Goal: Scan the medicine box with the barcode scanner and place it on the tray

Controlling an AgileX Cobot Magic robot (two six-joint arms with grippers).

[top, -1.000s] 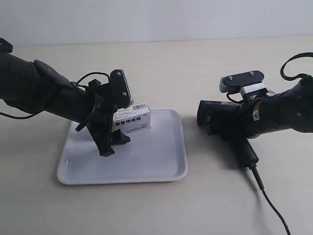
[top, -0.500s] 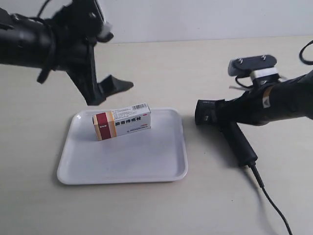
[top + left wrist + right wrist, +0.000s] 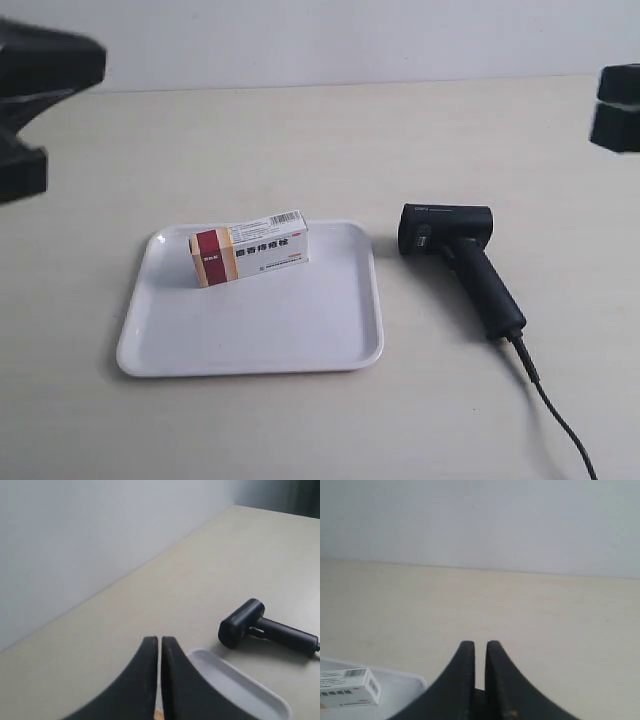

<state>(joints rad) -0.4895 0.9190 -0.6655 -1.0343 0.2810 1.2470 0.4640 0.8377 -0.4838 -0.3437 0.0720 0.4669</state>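
The medicine box is seen lying inside the tray, toward the tray's far left part in the exterior view, with its red and orange end pointing away from the barcode scanner. The placement step is therefore judged complete. Whether the scan was performed cannot be read from the pictures.

The barcode scanner is seen lying on its side on the table, just beside the tray and apart from it, with its cable trailing away toward the exterior view's lower edge. Nothing is holding it.

The left gripper is shown with its two fingers drawn together, only a hairline gap between them, and nothing held. The tray rim and the scanner are seen beyond and below its fingertips, well apart from them. The right gripper is likewise closed on nothing; the medicine box lies below and off to one side of its fingertips, well clear.

Both arms appear only as dark shapes at the edges of the exterior view. No further handling is judged necessary.
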